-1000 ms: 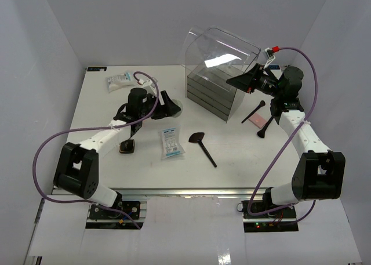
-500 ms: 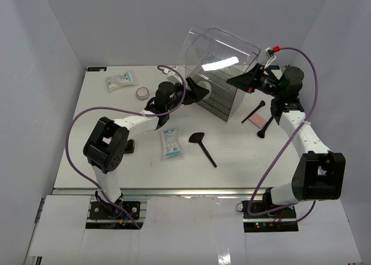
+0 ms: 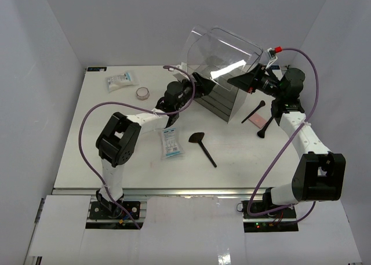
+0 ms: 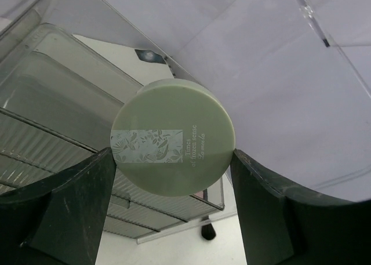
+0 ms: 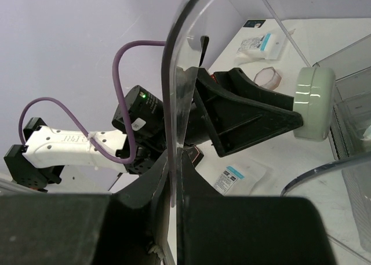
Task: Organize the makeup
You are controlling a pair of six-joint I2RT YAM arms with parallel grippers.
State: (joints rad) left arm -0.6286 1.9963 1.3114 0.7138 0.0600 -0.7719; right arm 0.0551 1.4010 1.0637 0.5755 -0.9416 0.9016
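Note:
My left gripper (image 3: 203,84) is shut on a round pale green compact (image 4: 173,137) and holds it at the open top of the clear plastic box (image 3: 214,100); the compact also shows in the right wrist view (image 5: 313,102). My right gripper (image 3: 240,79) is shut on the edge of the box's clear lid (image 5: 174,73) and holds it raised. On the table lie a white-and-blue packet (image 3: 172,143), a second packet (image 3: 120,80), a flat-headed black brush (image 3: 203,146), a roll of tape (image 3: 142,93), two black brushes (image 3: 254,111) and a pink palette (image 3: 255,120).
The box's grey drawers (image 4: 52,131) sit right below the held compact. The left arm (image 3: 139,117) stretches across the table's left half. The right arm's cable (image 3: 301,102) loops over the right side. Walls close in the table's back and sides.
My left arm has swung from over the table's left middle to the box opening with the green compact in it. The lid has tipped up a little. The right arm has held still.

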